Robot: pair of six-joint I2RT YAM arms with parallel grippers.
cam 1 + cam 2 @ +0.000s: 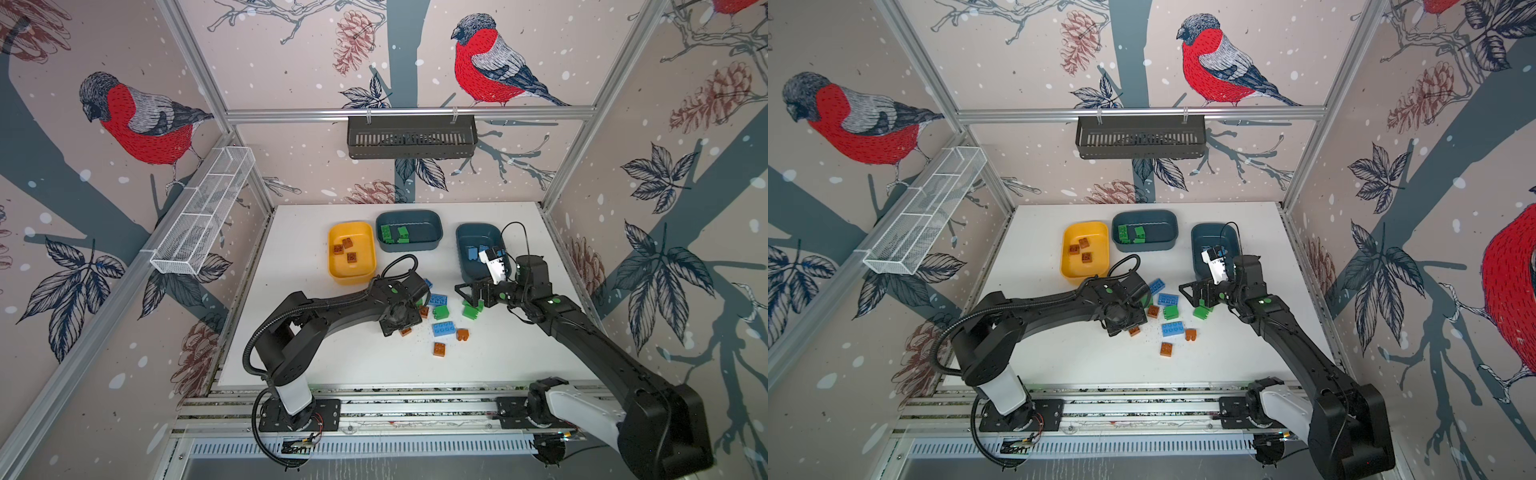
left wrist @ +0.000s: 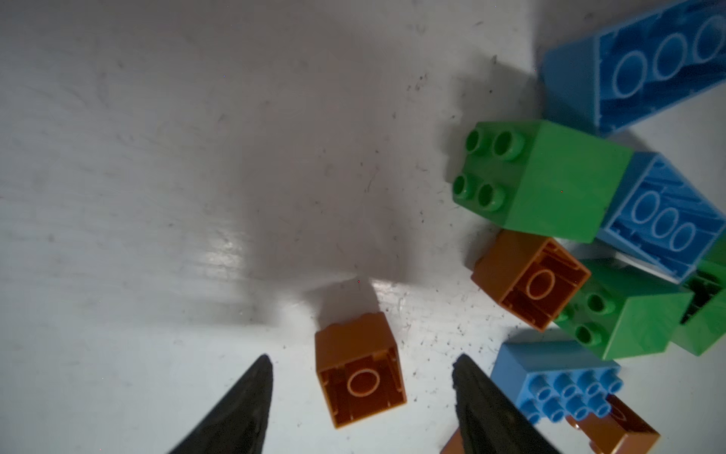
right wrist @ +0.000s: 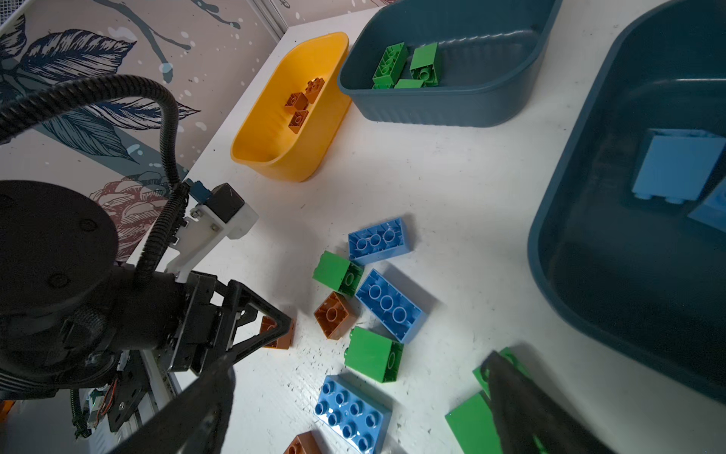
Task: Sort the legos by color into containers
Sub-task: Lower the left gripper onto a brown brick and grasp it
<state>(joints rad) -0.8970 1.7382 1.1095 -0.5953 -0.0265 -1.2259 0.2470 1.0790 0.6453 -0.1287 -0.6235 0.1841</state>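
We are looking down the left gripper, whose two dark fingers are standing partly open and gripping nothing. A brown-orange brick is lying on the white table right in the gap, apart from both fingertips, with bare table showing on each side. It is a squarish piece with no real long axis. It is resting with its hollow underside toward the camera, turned slightly askew to the fingers. We are judging that a short drop and a squeeze here would catch it across two flat walls. Just outside one finger a blue brick is sitting close, so that side is tight.

In both top views the left arm is reaching from its base at the near edge, elbow bent and wrist pitched down over the loose pile. The right gripper is hanging wide open and empty above green bricks, farther from this piece. The yellow tub, holding three brown bricks, is sitting farther back on the table.
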